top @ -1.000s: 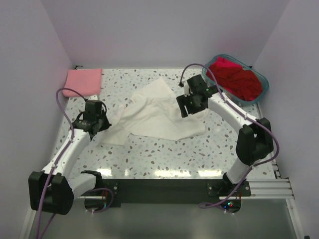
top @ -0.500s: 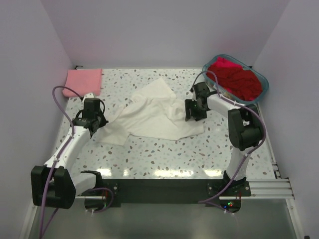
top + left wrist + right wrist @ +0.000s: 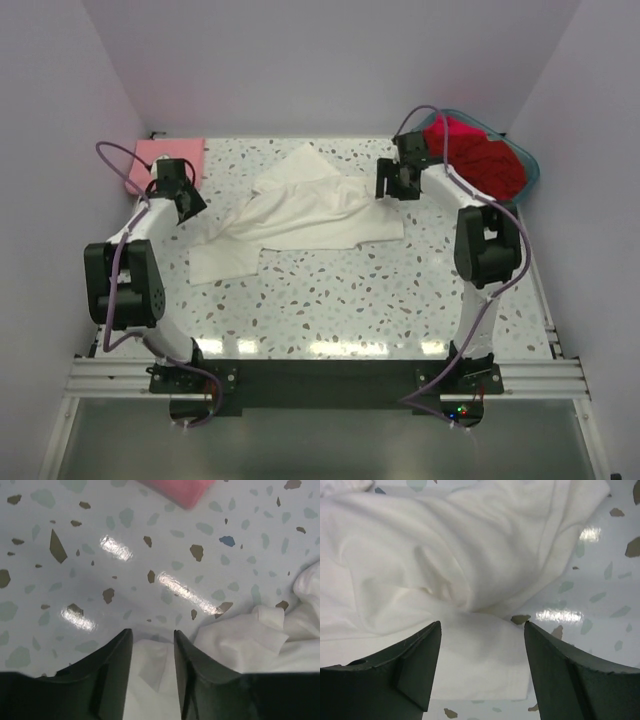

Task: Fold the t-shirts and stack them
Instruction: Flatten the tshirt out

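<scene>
White t-shirt [image 3: 300, 215] sprawls crumpled; left gripper [image 3: 152, 637], right gripper [image 3: 482, 630] hover over opposite edges.

The right gripper [image 3: 482, 630], spread wide, hangs over a rumpled white t-shirt [image 3: 445, 565] on the speckled table [image 3: 600, 595].

Speckled table [image 3: 400, 290] under white t-shirt [image 3: 300, 215], folded pink shirt [image 3: 185, 152], teal basket [image 3: 530, 162]
</scene>
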You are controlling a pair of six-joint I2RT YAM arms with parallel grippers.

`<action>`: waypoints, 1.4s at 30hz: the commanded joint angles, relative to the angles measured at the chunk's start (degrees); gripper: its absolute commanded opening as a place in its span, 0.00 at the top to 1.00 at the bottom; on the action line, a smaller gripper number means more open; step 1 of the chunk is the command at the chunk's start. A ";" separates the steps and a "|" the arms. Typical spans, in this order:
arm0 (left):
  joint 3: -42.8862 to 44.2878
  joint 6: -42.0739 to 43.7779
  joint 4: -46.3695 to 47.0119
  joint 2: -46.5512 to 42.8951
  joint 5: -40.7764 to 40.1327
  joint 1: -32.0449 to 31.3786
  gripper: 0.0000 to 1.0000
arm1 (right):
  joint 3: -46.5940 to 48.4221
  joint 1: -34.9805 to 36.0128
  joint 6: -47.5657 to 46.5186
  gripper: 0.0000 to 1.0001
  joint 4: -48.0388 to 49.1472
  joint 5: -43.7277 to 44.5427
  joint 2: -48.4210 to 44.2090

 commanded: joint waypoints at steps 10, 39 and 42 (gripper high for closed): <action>-5.73 0.62 5.35 -12.48 1.42 -3.74 0.19 | -30.81 -5.91 11.22 0.29 13.88 -7.36 -22.99; -18.41 10.20 4.55 -16.37 -4.03 -12.29 0.22 | -17.49 -3.89 2.63 1.00 -12.26 0.16 -28.88; -18.06 10.20 4.02 -15.93 -4.65 -12.29 0.23 | -8.34 -3.89 -0.54 0.86 -24.48 3.00 -28.63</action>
